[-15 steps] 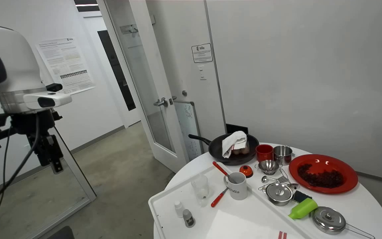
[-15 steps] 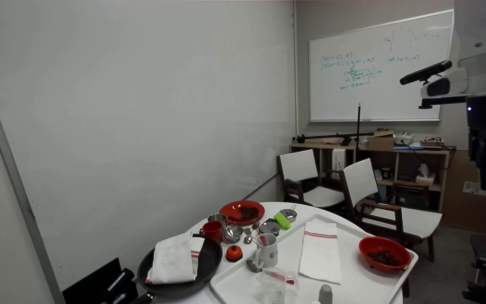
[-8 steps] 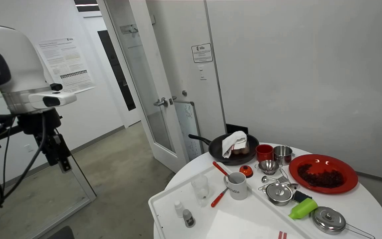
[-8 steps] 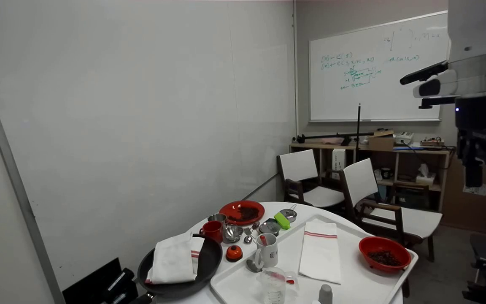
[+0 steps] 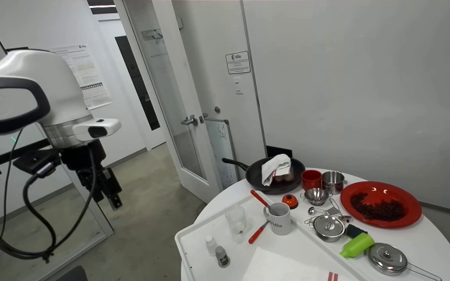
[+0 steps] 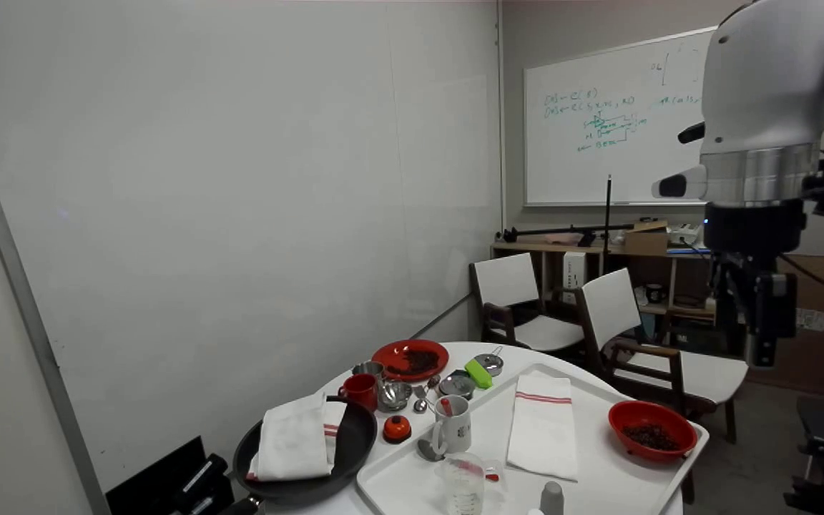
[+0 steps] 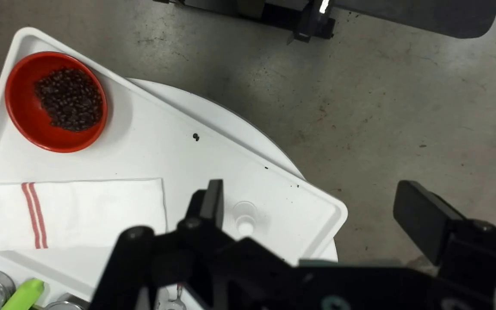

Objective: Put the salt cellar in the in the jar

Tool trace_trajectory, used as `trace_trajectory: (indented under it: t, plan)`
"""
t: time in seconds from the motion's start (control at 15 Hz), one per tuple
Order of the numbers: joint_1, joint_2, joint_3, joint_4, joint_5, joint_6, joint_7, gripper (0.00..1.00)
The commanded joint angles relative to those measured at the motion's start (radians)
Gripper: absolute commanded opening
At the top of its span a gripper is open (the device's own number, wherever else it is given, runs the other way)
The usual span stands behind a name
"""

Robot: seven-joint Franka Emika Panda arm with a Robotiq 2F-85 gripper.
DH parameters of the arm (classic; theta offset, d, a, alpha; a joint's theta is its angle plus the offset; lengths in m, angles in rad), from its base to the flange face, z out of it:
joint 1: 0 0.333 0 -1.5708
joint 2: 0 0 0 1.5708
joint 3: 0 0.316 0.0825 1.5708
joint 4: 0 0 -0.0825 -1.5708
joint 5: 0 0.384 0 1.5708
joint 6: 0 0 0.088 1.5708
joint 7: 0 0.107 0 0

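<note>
The salt cellar [image 5: 211, 246] is a small white shaker standing upright on the white tray [image 5: 190, 230], beside a grey shaker. In the wrist view the salt cellar [image 7: 245, 227] shows just right of the left fingertip. An exterior view shows only its top at the bottom edge [image 6: 536, 512]. The jar [image 5: 236, 220] is a clear cup near the shakers; it also shows in an exterior view [image 6: 463, 490]. It is hidden behind the gripper in the wrist view. My gripper [image 7: 312, 204] is wide open and empty. It hangs in the air beside the table, well above the tray [image 5: 113, 205].
A grey shaker [image 5: 222, 256] stands next to the salt cellar. The tray also holds a white mug [image 5: 281, 219] with a red-handled utensil, a white towel [image 6: 544, 429] and a red bowl [image 6: 654, 431]. A black pan [image 5: 274, 187], red plate [image 5: 404, 199] and steel pots stand beyond the tray.
The arm and gripper have moved toward the table, rightward and slightly down in an exterior view. The arm's angle has also turned. The things on the table have not moved.
</note>
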Motion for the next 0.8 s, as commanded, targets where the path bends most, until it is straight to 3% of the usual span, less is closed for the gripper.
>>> trace_trajectory:
  t: [0.0, 0.47, 0.73]
  plan:
    - [-0.028, 0.210, -0.017, 0.066, -0.047, 0.092, -0.023, 1.00]
    - [-0.025, 0.511, -0.015, 0.270, -0.021, 0.089, -0.041, 1.00]
    - [-0.028, 0.618, -0.011, 0.353, -0.037, 0.102, -0.036, 1.00]
